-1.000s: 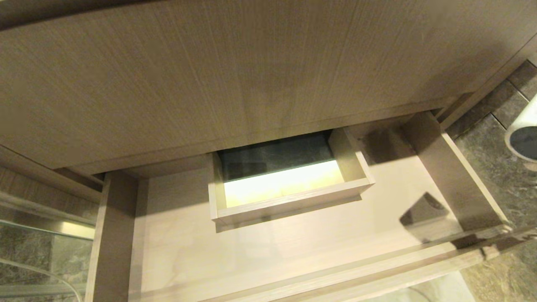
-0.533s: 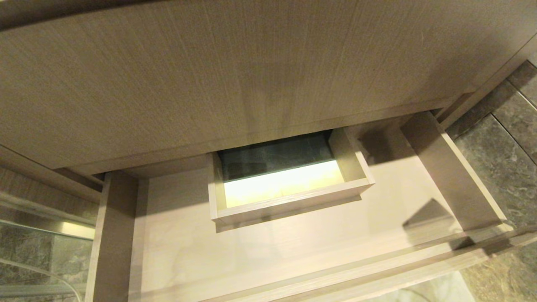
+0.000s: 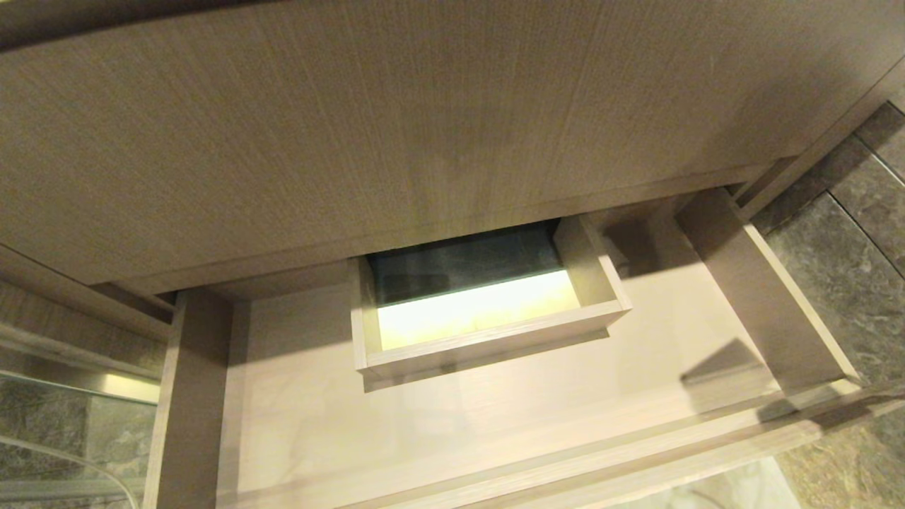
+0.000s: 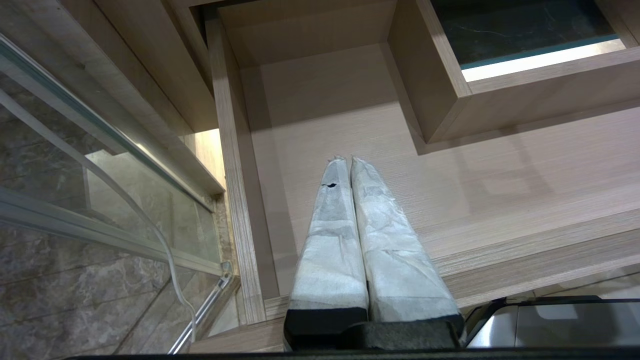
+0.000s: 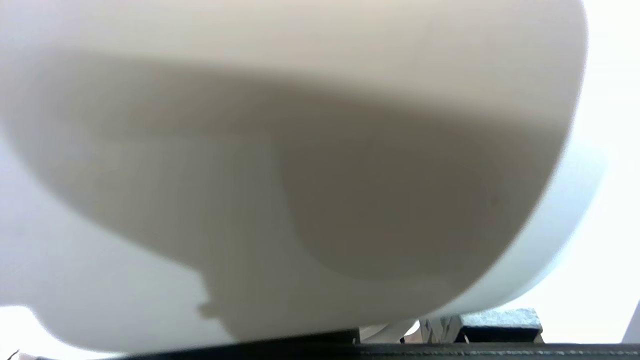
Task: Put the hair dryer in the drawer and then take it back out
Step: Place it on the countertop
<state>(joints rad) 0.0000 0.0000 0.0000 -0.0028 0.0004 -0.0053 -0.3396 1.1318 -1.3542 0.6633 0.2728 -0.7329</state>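
The hair dryer [image 5: 300,165], visible at the head view's right edge a second ago, has left it; the open drawer [image 3: 191,396] holds nothing. The right hand grips the dryer against its camera. The left hand [image 4: 348,161] hangs closed over the drawer.

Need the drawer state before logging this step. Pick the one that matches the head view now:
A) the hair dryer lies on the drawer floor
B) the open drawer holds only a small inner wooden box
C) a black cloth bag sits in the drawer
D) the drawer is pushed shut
B: the drawer stands pulled out, its floor bare except for the small inner wooden box; a white rounded body fills the right wrist view, out of the drawer.
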